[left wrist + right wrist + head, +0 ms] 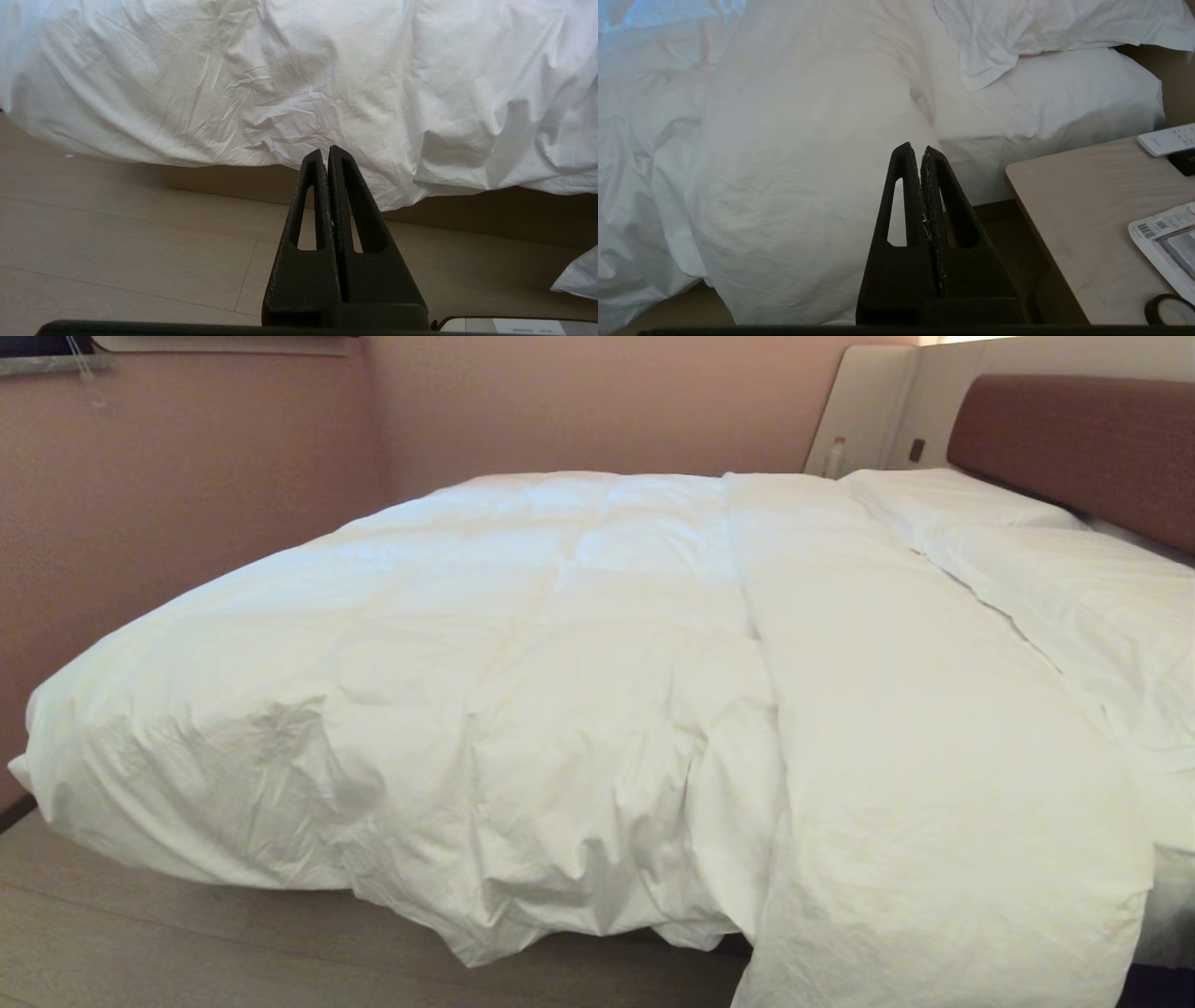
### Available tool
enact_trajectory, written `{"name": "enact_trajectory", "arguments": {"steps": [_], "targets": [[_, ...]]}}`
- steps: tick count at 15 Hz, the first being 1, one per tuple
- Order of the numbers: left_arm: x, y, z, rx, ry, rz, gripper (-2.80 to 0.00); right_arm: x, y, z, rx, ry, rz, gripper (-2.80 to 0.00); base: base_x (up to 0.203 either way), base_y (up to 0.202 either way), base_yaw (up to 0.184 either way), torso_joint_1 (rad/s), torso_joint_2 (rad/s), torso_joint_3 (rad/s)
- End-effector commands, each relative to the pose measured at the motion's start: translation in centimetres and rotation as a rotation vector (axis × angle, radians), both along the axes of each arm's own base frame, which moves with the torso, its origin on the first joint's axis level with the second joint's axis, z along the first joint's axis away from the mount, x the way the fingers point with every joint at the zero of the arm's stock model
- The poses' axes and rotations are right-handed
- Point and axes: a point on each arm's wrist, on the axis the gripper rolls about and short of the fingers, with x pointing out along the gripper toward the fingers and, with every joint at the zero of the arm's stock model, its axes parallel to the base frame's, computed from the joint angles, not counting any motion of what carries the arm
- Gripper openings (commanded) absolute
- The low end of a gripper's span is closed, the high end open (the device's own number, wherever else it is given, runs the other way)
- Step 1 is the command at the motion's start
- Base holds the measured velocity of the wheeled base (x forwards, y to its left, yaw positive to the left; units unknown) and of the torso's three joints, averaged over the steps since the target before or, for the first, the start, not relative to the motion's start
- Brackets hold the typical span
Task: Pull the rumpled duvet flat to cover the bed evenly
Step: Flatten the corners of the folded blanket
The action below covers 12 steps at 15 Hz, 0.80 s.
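The puffy white duvet [523, 644] lies spread over the bed and hangs over its near side, creased along the hanging edge [280, 84]. Its right part [794, 163] droops lower toward the floor. The bed shows its brown headboard [1083, 448] at the far right and a strip of its base [224, 179] under the duvet's edge. Neither arm appears in the head view. My left gripper [325, 151] is shut and empty, well above the floor, short of the duvet's hem. My right gripper [915, 149] is shut and empty, in front of the duvet's hanging right part.
White pillows [1046, 551] lie by the headboard. A pale wooden bedside table [1087, 219] stands close to my right gripper, with a remote [1167, 139], papers [1167, 238] and a tape roll [1169, 310] on it. Wooden floor [117, 242] runs along the bed; a pink wall [187, 504] stands beyond it.
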Motion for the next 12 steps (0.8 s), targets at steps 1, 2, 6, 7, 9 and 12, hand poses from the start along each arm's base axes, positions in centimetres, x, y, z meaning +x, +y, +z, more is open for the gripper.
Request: {"name": "enact_trajectory", "arguments": {"steps": [1,2,6,7,9,12], "targets": [[0.0,0.0,0.0,-0.001,0.000,0.000,-2.80,-0.7,0.0,-0.7,-0.001,-0.010,-0.001,-2.80,0.000,0.000,0.000,0.000,0.00,0.000],[0.0,0.0,0.0,-0.001,0.000,0.000,-2.80,-0.8,0.0,-1.4,-0.001,-0.004,-0.002,-2.80,0.000,0.000,0.000,0.000,0.00,0.000],[0.0,0.0,0.0,-0.001,0.000,0.000,-2.80,-1.4,0.0,-2.3,-0.002,-0.011,-0.005,-2.80,0.000,0.000,0.000,0.000,0.00,0.000],[0.0,0.0,0.0,-0.001,0.000,0.000,-2.80,-2.0,0.0,-2.7,-0.002,-0.030,-0.005,-2.80,0.000,0.000,0.000,0.000,0.00,0.000],[0.0,0.0,0.0,-0.001,0.000,0.000,-2.80,-2.4,0.0,-3.2,-0.003,-0.034,-0.006,-2.80,0.000,0.000,0.000,0.000,0.00,0.000],[0.0,0.0,0.0,-0.001,0.000,0.000,-2.80,-4.0,0.0,-5.4,-0.018,-0.077,-0.009,-2.80,0.000,0.000,0.000,0.000,0.00,0.000]]}}
